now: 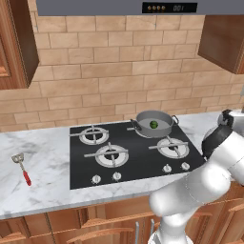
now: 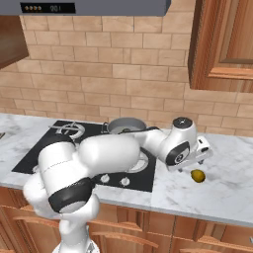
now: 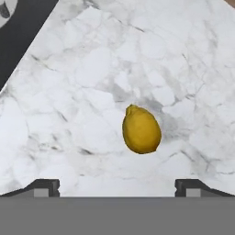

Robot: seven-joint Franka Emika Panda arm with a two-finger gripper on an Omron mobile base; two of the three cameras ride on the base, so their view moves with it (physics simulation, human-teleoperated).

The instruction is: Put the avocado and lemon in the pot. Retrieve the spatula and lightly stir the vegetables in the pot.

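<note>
One lemon [image 3: 141, 129] loose on marble surface [image 3: 69, 92], at 3 o'clock from cooktop [image 2: 29, 153]. Hand [image 3: 117, 186] above it, fingers spread wide, empty. Judged light, firm, smooth rind, prone to roll; pinch across short middle, not pointed ends.

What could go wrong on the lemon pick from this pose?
1. The lemon lies loose on smooth marble counter, off-centre between the open pincer tips; a slanted close could roll it away.
2. The pot sits on a rear burner and already holds a green item; a high drop could bounce the lemon out.
3. The spatula lies far left across the cooktop, a long reach later.
</note>
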